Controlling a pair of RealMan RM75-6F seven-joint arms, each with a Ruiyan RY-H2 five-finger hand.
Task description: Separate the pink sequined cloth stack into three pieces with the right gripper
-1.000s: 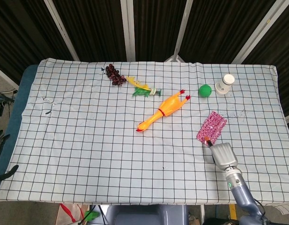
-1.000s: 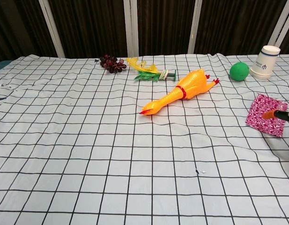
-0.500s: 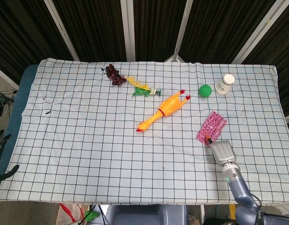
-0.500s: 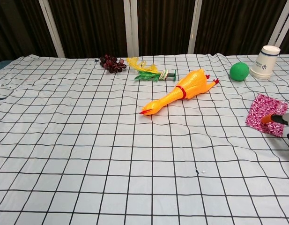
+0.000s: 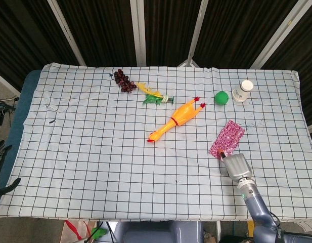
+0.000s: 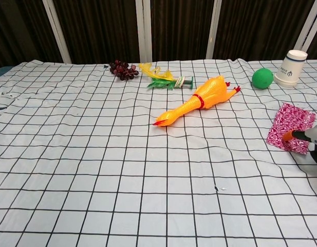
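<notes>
The pink sequined cloth stack (image 5: 227, 138) lay flat on the checked tablecloth (image 5: 95, 152), on the right part of the table, with its long side tilted. The right hand (image 5: 236, 165) was at the near corner of this stack, and an orange fingertip (image 6: 287, 137) touched the near edge of the cloth there. The back of the hand covered the other fingers in the head view, and the chest view cut most of the hand off at the frame edge, so I cannot tell if the hand pinched the cloth or only pressed on it. The stack looked like one pile, not separated. Beyond the stack, toward the far edge of the table, stood a white paper cup (image 5: 242, 90) upside down, and a green ball (image 5: 221, 97) was just beside the cup. To the left of the stack lay a yellow rubber chicken (image 5: 176, 120) on its side. Further from the stack, past the chicken, were a small green and yellow toy (image 5: 154, 95) and a bunch of dark grapes (image 5: 124, 80).
</notes>
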